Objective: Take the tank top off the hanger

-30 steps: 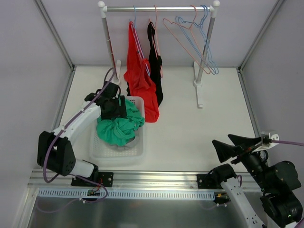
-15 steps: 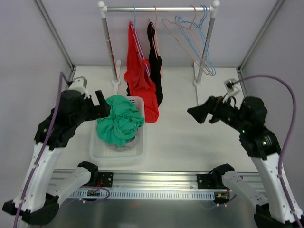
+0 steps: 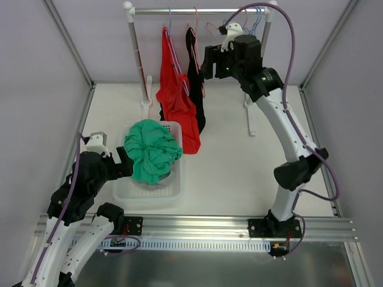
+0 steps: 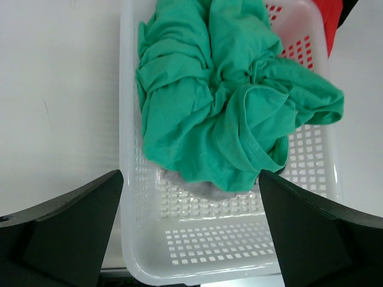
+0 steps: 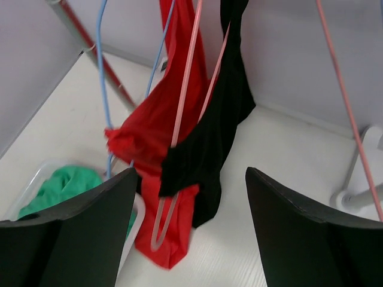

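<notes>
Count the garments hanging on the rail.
2. A red tank top hangs toward the left end of the silver metal rail; a black tank top hangs just right of it, touching. The right arm covers part of the rail, so another could be hidden.

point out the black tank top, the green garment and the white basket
black tank top [image 5: 214, 140]: right wrist view, on its lower body panel.
green garment [image 4: 221, 113]: left wrist view, middle of the crumpled heap.
white basket [image 4: 209, 245]: left wrist view, bare mesh floor below the clothes.
</notes>
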### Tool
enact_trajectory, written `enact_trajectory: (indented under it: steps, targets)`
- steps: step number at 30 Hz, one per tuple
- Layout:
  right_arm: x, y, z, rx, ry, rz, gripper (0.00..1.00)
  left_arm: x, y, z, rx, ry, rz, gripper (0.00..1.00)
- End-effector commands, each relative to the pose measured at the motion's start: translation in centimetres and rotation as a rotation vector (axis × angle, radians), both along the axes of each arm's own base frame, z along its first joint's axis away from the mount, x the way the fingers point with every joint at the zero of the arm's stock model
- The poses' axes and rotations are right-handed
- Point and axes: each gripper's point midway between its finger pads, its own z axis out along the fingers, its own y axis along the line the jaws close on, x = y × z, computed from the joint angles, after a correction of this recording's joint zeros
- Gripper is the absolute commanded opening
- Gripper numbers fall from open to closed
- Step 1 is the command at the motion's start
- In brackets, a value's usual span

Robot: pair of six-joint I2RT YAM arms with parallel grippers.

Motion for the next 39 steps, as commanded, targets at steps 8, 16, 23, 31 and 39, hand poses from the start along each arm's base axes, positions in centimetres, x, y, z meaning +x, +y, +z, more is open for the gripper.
enact_trajectory:
  steps: [8,16,23,31,39]
  targets:
    - [6.1,3.0,3.2,-0.037,-0.209,-0.029,0.67,1.9,-1.0,0.5,-0.017,-0.009,-0.015,0.98]
    - [8.9,4.2,1.6,-0.082,-0.260,-0.083,0.47,1.8,-1.2,0.6,-0.030,-0.023,-0.022,0.99]
    - [9.6,4.7,1.1,-0.060,-0.255,-0.088,0.18,1.7,-1.3,0.7,-0.033,-0.029,-0.030,0.99]
    - [9.5,4.4,2.4,0.016,-0.265,-0.143,0.00,1.7,-1.4,0.7,-0.037,-0.034,-0.036,0.99]
    - [8.4,3.2,6.5,0.119,-0.322,-0.207,0.00,1.6,-1.4,0.8,-0.041,-0.039,-0.039,0.99]
